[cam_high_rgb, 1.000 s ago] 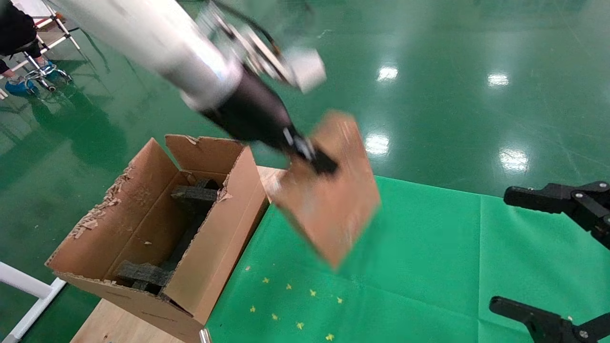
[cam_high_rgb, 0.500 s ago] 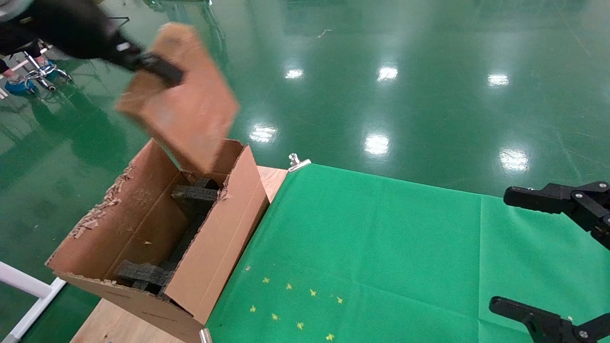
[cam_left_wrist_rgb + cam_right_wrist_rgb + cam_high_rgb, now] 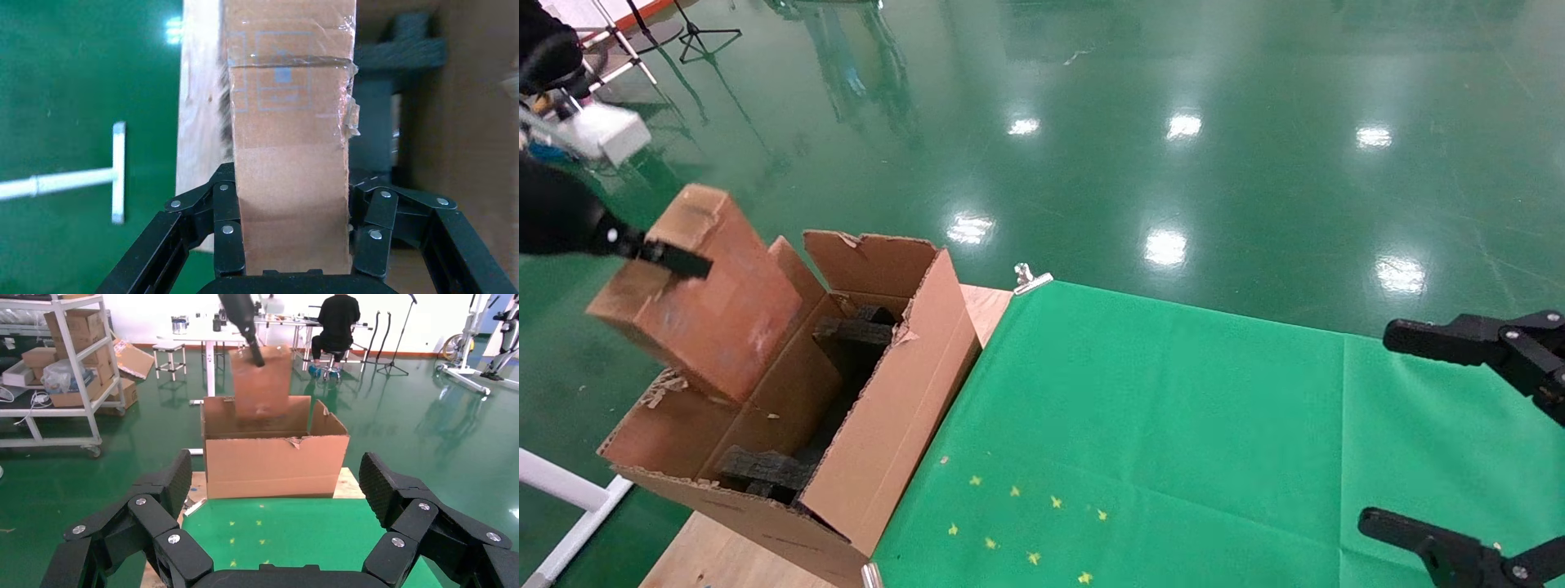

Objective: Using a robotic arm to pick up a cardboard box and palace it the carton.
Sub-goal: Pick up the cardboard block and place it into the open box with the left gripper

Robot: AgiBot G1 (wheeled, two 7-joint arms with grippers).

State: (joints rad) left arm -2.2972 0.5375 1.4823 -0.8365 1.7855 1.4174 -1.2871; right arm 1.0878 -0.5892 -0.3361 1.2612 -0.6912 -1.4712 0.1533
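Box (image 3: 703,302) hanging over the carton's (image 3: 891,408) far-side flap, tilted.

The left gripper (image 3: 294,245) is pinching the box between both fingers, holding it above the carton's outer wall rather than the opening. Lowering from here risks catching that ragged flap or the foam (image 3: 850,331) inside. The right gripper (image 3: 275,496) is idling spread, well away from the carton.

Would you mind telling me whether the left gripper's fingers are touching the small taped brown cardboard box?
Touching. The left wrist view shows the left gripper with a finger pressed flat against each side of the small taped brown cardboard box, with no gap.
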